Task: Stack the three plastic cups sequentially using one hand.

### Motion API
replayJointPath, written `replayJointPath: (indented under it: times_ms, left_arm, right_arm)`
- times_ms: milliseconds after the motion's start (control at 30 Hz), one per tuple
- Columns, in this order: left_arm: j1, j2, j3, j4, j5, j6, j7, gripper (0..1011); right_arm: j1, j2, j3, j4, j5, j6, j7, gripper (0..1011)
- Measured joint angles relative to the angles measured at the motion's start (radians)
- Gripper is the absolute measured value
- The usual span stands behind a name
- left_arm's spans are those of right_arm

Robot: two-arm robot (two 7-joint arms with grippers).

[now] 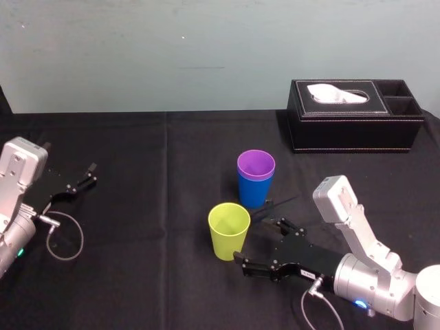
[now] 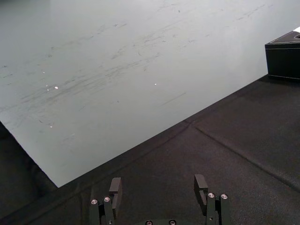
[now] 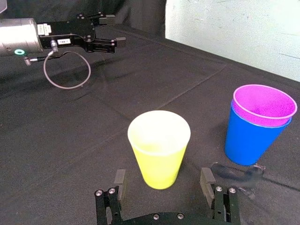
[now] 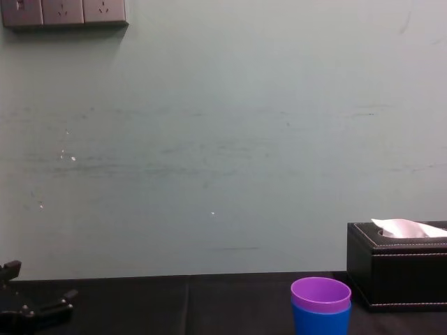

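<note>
Head view: the purple cup [image 1: 256, 165] sits nested in the blue cup [image 1: 252, 194] at the frame's centre, so one stacking step looks done. The yellow-green cup [image 1: 228, 230] stands apart, just below and left of them on the black surface [image 1: 137, 275]. The right pincer [image 1: 251, 239] reaches in from the lower right, spread open, at that cup's side. The left pincer [image 1: 81, 177] lies idle at the left edge.

Left wrist view: the left pincer's fingers [image 2: 115, 187] stand apart, holding nothing.

Right wrist view: the yellow-green cup stands upright at the mouth of the open fingers [image 3: 206, 180], apparently ungripped. Next, I judge, the pincer must advance, close on the cup, lift it and lower it into the purple cup at centre right.

Chest view: the nested pair shows at the lower right, beside the tissue box [image 4: 398, 269].
</note>
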Motion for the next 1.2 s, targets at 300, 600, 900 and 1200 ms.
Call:
replayJointPath:
  times_ms: [300, 600, 900, 1200]
  left_arm:
    - [0.0, 0.0, 0.0, 0.0, 0.0, 0.0, 0.0, 1010]
    - [0.0, 0.0, 0.0, 0.0, 0.0, 0.0, 0.0, 1010]
    - [0.0, 0.0, 0.0, 0.0, 0.0, 0.0, 0.0, 1010]
    - [0.0, 0.0, 0.0, 0.0, 0.0, 0.0, 0.0, 1010]
  right_arm:
    - [0.025, -0.021, -0.015, 0.025, -0.019, 0.004, -0.006, 1000]
    - [0.048, -0.043, -0.025, 0.051, -0.028, 0.012, -0.007, 1000]
    - [0.064, -0.059, -0.032, 0.063, -0.031, 0.017, -0.006, 1000]
    - [0.084, -0.077, -0.04, 0.085, -0.033, 0.021, -0.006, 1000]
